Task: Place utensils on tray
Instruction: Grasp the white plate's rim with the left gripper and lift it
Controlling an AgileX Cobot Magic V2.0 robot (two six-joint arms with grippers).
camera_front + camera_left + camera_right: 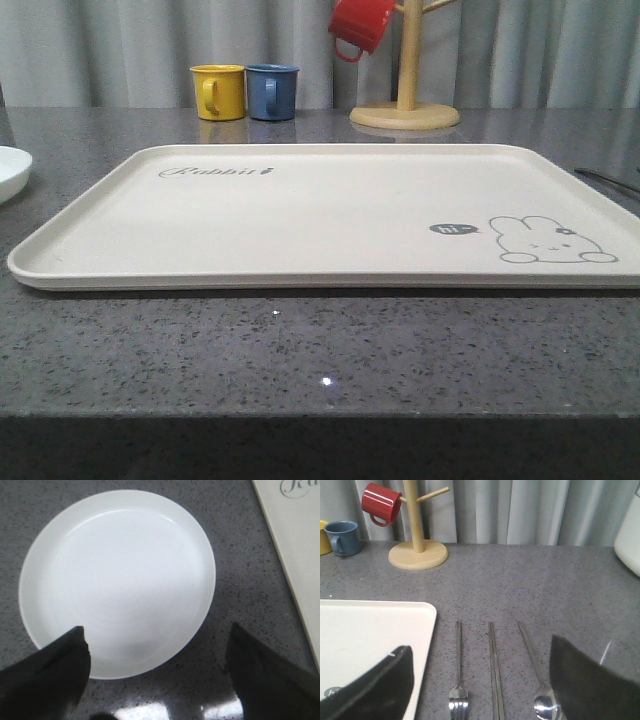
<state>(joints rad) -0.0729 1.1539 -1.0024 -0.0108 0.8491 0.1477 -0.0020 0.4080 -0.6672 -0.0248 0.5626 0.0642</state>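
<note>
The cream tray (320, 215) with a rabbit drawing lies bare in the middle of the grey table. A shallow round white plate (117, 580) sits on the table beside the tray's left edge (295, 555), and its rim (10, 170) shows at the far left of the front view. My left gripper (157, 647) hangs open above the plate's near rim. To the right of the tray (370, 640) lie a silver fork (458, 670), flat metal chopsticks (495, 670) and a spoon (537, 680), side by side. My right gripper (480, 675) is open above them.
At the back stand a yellow mug (220, 91) and a blue mug (272, 91). A wooden mug tree (405, 100) holds a red mug (360, 25). A white object (629, 537) sits at the far right. Curtains close off the back.
</note>
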